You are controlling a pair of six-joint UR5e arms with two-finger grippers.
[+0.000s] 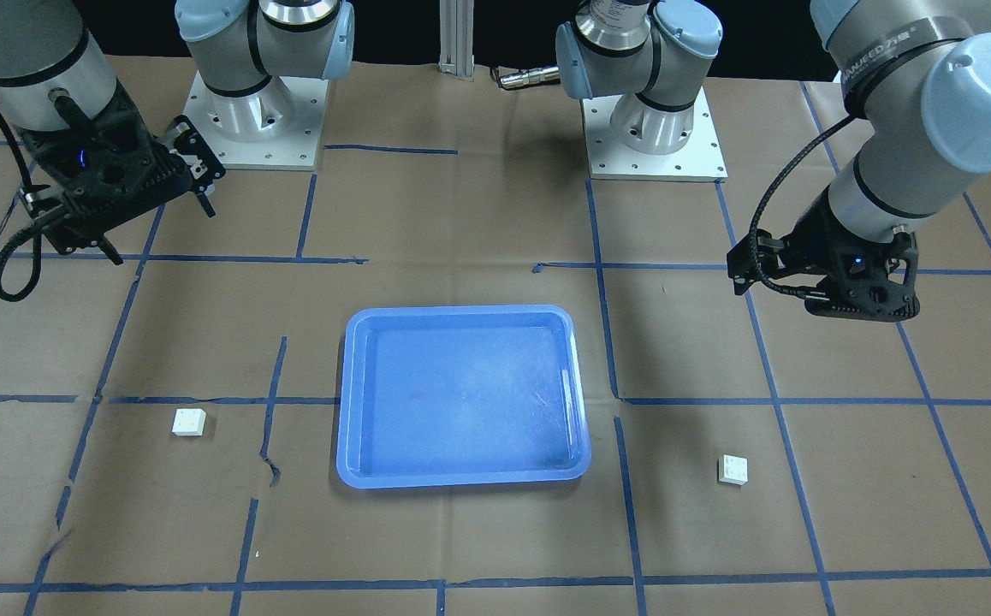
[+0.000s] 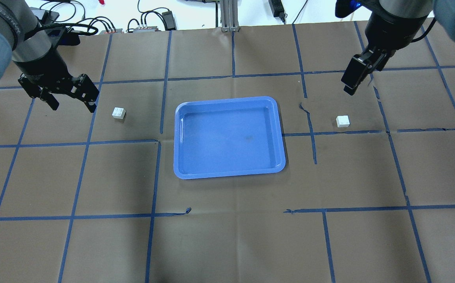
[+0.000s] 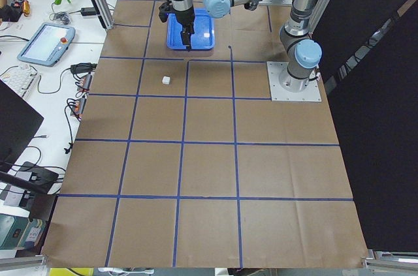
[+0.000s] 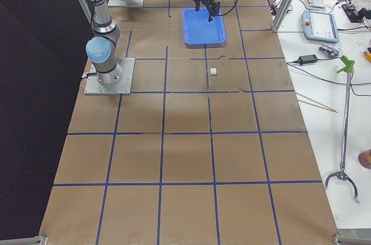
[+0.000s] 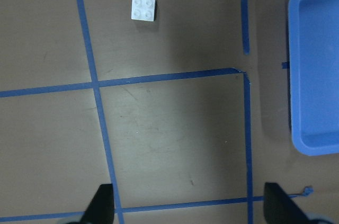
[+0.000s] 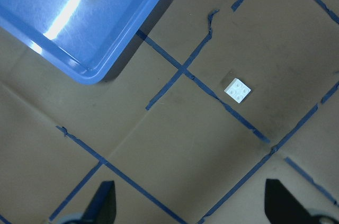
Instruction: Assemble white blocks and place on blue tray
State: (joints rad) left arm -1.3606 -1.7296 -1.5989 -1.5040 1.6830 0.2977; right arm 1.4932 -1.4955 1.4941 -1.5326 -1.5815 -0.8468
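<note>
The blue tray (image 2: 227, 137) lies empty at the table's middle; it also shows in the front view (image 1: 461, 393). One white block (image 2: 118, 113) lies on the paper to the tray's left, studs up. My left gripper (image 2: 73, 107) hangs open and empty above the table, left of that block. In the left wrist view (image 5: 189, 205) the block (image 5: 143, 8) sits well ahead of the fingertips. The other white block (image 2: 343, 121) lies right of the tray. My right gripper (image 2: 349, 88) hangs open and empty above the table, short of it. The right wrist view shows this block (image 6: 238, 90).
Brown paper with a blue tape grid covers the table. The two arm bases (image 1: 252, 111) (image 1: 654, 128) stand on plates at the robot's edge. Cables and devices lie beyond the far edge (image 2: 145, 23). The tray's corner shows in the right wrist view (image 6: 100, 73).
</note>
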